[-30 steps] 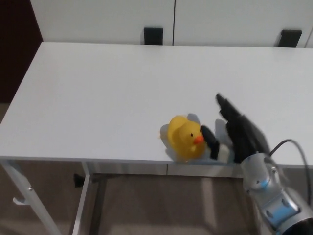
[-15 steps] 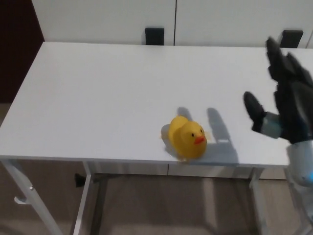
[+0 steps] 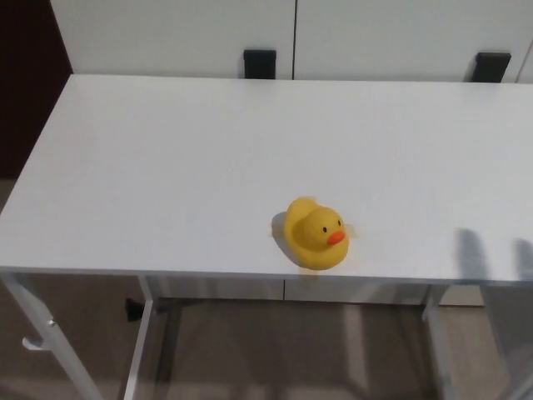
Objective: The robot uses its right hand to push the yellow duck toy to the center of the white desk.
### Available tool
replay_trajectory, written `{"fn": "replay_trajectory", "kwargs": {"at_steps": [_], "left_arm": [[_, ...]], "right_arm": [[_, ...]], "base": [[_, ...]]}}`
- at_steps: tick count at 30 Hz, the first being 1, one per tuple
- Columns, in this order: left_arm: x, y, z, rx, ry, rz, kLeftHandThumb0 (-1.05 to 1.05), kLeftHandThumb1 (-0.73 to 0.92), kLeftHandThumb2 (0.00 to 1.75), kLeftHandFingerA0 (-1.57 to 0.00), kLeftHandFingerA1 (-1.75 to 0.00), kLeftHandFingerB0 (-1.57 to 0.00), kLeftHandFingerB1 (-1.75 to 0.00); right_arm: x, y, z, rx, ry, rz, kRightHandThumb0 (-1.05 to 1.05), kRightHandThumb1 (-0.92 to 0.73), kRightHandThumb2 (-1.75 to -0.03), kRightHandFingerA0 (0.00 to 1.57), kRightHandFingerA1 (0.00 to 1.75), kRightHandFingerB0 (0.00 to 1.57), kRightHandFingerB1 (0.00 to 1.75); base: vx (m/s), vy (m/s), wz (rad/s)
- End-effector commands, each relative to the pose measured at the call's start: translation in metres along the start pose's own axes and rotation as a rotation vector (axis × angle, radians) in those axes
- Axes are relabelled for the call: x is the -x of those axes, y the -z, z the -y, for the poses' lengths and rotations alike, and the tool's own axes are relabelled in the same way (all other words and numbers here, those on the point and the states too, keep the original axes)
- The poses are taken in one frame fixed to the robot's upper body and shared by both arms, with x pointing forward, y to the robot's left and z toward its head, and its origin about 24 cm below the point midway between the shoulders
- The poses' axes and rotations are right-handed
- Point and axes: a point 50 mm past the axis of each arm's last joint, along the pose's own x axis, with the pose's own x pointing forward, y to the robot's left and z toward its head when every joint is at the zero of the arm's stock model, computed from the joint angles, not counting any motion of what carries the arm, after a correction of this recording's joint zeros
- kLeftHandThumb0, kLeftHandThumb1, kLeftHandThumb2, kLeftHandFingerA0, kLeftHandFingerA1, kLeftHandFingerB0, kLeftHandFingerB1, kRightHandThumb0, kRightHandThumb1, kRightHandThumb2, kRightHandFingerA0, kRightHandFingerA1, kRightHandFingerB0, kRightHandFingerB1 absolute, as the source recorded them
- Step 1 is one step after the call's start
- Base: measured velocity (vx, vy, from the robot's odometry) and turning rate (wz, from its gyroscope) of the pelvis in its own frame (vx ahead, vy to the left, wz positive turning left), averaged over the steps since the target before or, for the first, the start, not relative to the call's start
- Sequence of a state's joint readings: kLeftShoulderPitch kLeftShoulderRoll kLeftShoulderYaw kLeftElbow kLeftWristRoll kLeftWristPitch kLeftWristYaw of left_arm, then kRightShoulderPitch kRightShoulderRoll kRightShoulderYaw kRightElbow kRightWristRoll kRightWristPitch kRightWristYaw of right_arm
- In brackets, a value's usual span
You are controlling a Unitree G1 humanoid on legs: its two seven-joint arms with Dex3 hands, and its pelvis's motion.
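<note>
Neither of my hands shows here, so I cannot tell how my fingers stand. The small yellow rubber duck toy with an orange beak [image 3: 315, 234] sits upright on the white rectangular surface [image 3: 208, 150], close to its near edge and a little right of the middle, beak pointing right. A faint shadow lies on the surface's near right corner.

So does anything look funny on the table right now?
Only a little: the yellow duck sits upright but right by the near edge of the white desk, not at its middle. Nothing is spilled or broken.
</note>
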State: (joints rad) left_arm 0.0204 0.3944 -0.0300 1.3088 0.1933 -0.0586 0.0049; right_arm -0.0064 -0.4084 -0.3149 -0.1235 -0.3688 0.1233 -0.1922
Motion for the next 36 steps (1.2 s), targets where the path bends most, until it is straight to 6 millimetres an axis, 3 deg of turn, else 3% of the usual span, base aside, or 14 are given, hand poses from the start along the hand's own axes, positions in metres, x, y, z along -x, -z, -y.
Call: {"fn": "replay_trajectory", "kwargs": {"at_steps": [1,3,4,7,9,10,13,14,17,21,23,26,27,36], "left_arm": [[0.002,0.012,-0.016,-0.006,-0.047,-0.014,-0.21,0.7,0.65,-0.86,-0.75,-0.82,-0.6],[0.002,0.012,-0.017,-0.009,-0.051,-0.01,-0.21,0.7,0.65,-0.86,-0.75,-0.82,-0.6],[0.002,0.011,-0.018,-0.004,-0.052,-0.007,-0.19,0.67,0.71,-0.86,-0.77,-0.83,-0.64],[0.002,0.01,-0.021,0.006,-0.055,-0.006,-0.18,0.67,0.69,-0.86,-0.76,-0.83,-0.64],[0.002,0.01,-0.021,0.006,-0.055,-0.006,-0.18,0.67,0.69,-0.86,-0.76,-0.83,-0.64],[0.002,0.009,-0.021,0.002,-0.053,-0.006,-0.21,0.69,0.63,-0.86,-0.74,-0.81,-0.6],[0.002,0.005,-0.021,0.0,-0.057,0.002,-0.21,0.68,0.66,-0.86,-0.79,-0.83,-0.63],[0.001,0.004,-0.023,0.01,-0.061,0.003,-0.15,0.66,0.75,-0.86,-0.79,-0.85,-0.66],[0.001,0.002,-0.025,0.027,-0.064,0.006,-0.18,0.68,0.72,-0.87,-0.8,-0.85,-0.66],[0.002,0.003,-0.026,0.003,-0.062,0.018,-0.17,0.66,0.75,-0.84,-0.72,-0.83,-0.66],[0.002,0.003,-0.025,-0.013,-0.059,0.024,-0.17,0.66,0.75,-0.84,-0.72,-0.83,-0.66],[0.002,0.003,-0.026,-0.01,-0.06,0.024,-0.18,0.64,0.75,-0.86,-0.81,-0.84,-0.66],[0.002,0.002,-0.027,-0.008,-0.061,0.025,-0.14,0.69,0.69,-0.83,-0.7,-0.8,-0.62],[0.001,-0.001,-0.027,0.036,-0.065,0.021,-0.15,0.64,0.75,-0.86,-0.77,-0.84,-0.63]], "right_arm": [[0.063,0.123,0.108,-0.347,0.243,-0.284,-0.18,-0.72,-0.82,0.24,0.48,0.2,0.4],[0.071,0.134,0.106,-0.356,0.298,-0.301,-0.18,-0.72,-0.82,0.24,0.48,0.2,0.4],[0.079,0.143,0.102,-0.343,0.333,-0.33,-0.07,-0.51,-1.04,0.61,0.45,0.43,0.42],[0.094,0.159,0.092,-0.343,0.353,-0.387,-0.07,-0.44,-1.15,0.71,0.44,0.44,0.41],[0.094,0.159,0.092,-0.343,0.353,-0.387,-0.07,-0.44,-1.15,0.71,0.44,0.44,0.41],[0.109,0.175,0.076,-0.387,0.304,-0.488,0.02,-0.37,-1.13,0.86,0.47,0.59,0.44],[0.125,0.196,0.05,-0.403,0.195,-0.658,-0.01,-0.39,-1.0,0.91,0.5,0.64,0.44],[0.128,0.199,0.045,-0.372,0.144,-0.686,-0.01,-0.37,-1.01,1.03,0.51,0.71,0.46],[0.137,0.205,0.039,-0.295,0.034,-0.746,-0.09,-0.35,-1.08,1.01,0.54,0.68,0.48],[0.156,0.217,0.034,-0.278,-0.049,-0.868,-0.09,-0.52,-0.85,0.95,0.52,0.58,0.44],[0.166,0.223,0.032,-0.287,-0.086,-0.943,-0.09,-0.52,-0.85,0.95,0.52,0.58,0.44],[0.169,0.225,0.031,-0.298,-0.093,-0.963,-0.11,-0.56,-0.85,0.93,0.53,0.61,0.48],[0.17,0.226,0.03,-0.307,-0.092,-0.983,-0.11,-0.49,-0.83,0.97,0.56,0.74,0.56],[0.167,0.228,0.025,-0.295,-0.211,-1.01,-0.06,-0.51,-0.82,0.92,0.53,0.72,0.53]], "base": [[0.0,0.0,0.0],[0.0,0.0,0.0],[0.0,0.0,0.0],[0.0,0.0,0.0],[0.0,0.0,0.0],[0.0,0.0,0.0],[0.0,0.0,0.0],[0.0,0.0,0.0],[0.0,0.0,0.0],[0.0,0.0,0.0],[0.0,0.0,0.0],[0.0,0.0,0.0],[0.0,0.0,0.0],[0.0,0.0,0.0]]}}
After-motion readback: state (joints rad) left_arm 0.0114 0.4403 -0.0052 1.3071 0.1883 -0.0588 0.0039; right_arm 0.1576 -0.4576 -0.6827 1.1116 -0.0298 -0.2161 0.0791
